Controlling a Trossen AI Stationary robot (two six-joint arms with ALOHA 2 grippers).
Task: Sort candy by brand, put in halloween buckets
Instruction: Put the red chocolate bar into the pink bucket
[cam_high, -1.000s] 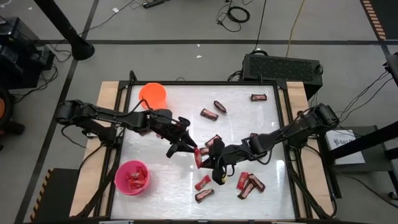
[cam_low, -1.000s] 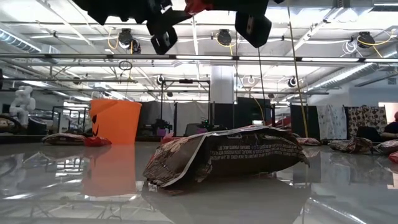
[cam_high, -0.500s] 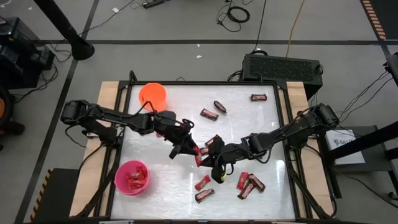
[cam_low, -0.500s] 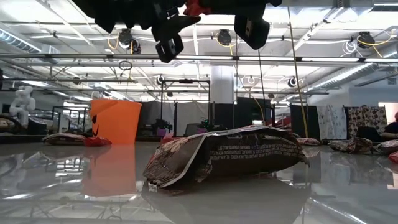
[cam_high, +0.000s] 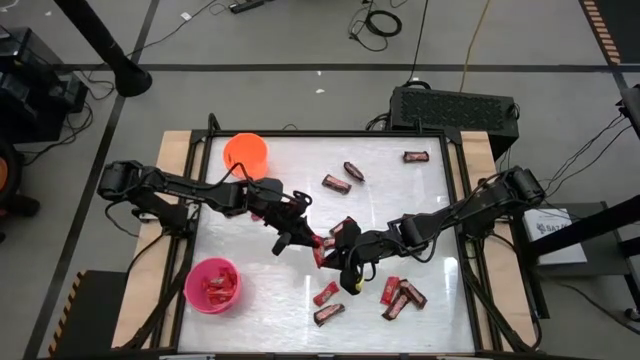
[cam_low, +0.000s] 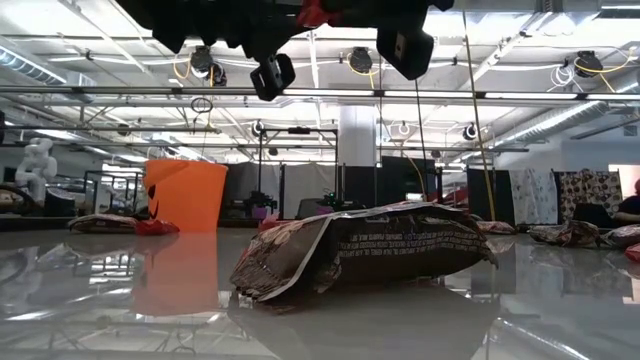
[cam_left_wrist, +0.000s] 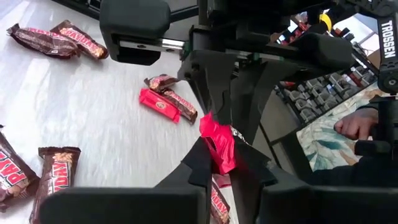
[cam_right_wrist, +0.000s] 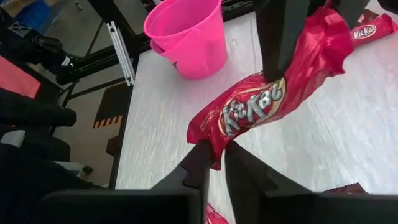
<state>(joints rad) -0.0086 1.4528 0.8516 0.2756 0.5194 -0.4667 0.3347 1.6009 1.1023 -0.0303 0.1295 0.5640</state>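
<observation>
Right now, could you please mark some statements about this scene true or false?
The pink bucket holds red candy. True.
The orange bucket stands on the right arm's side. False: it is on the left arm's side.
The left gripper is shut on the red KitKat bar. True.
No candy lies on the table. False: several loose bars lie there.
The right gripper waits at the table's edge. False: it meets the left gripper over the middle.

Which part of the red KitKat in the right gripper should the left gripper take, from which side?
The free far end of the KitKat, left gripper closing across its flat faces: the right gripper pinches the near end.
</observation>
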